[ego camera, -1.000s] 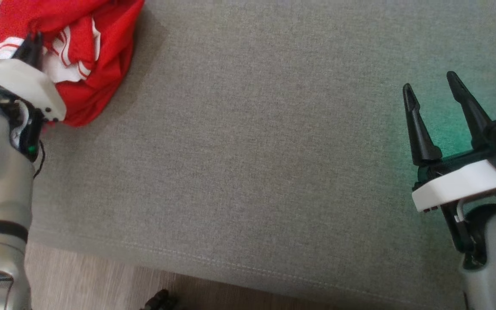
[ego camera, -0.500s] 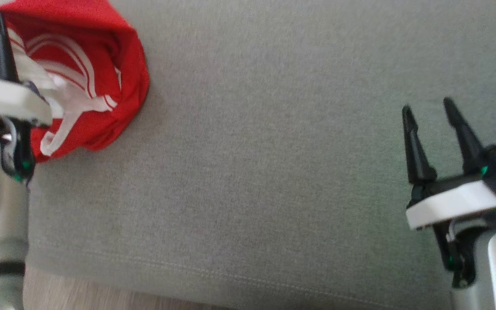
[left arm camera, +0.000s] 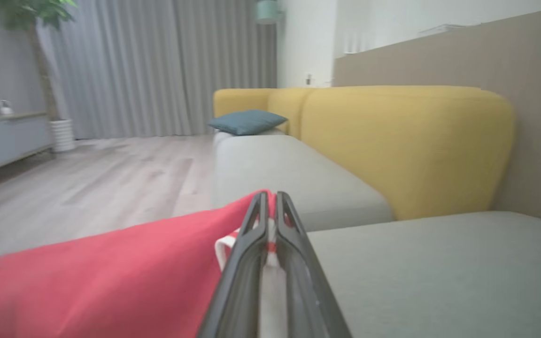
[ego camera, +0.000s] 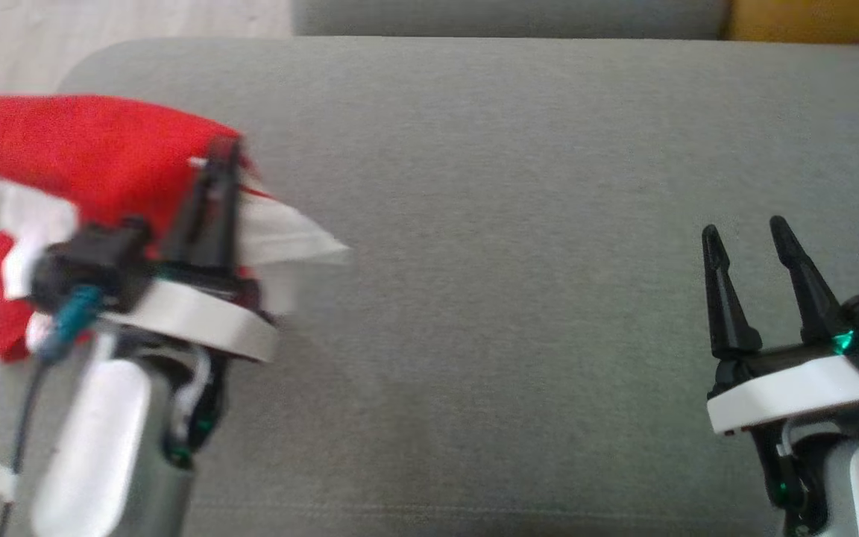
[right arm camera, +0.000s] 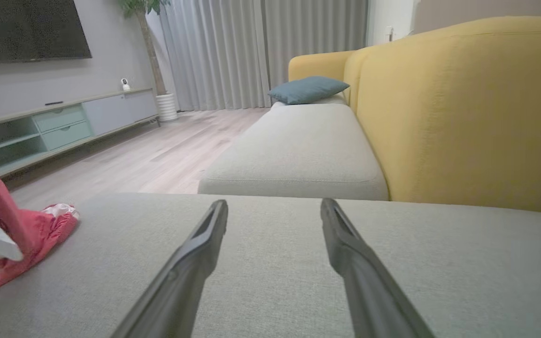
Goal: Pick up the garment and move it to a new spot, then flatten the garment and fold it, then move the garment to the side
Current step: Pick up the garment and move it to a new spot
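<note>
Left gripper clamping garment, right gripper spread

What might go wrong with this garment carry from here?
The left gripper pinches the red garment by one thin fold, so it may slip out. The garment hangs bunched by the left edge of the grey cushion; released there, it might slide to the floor.
</note>
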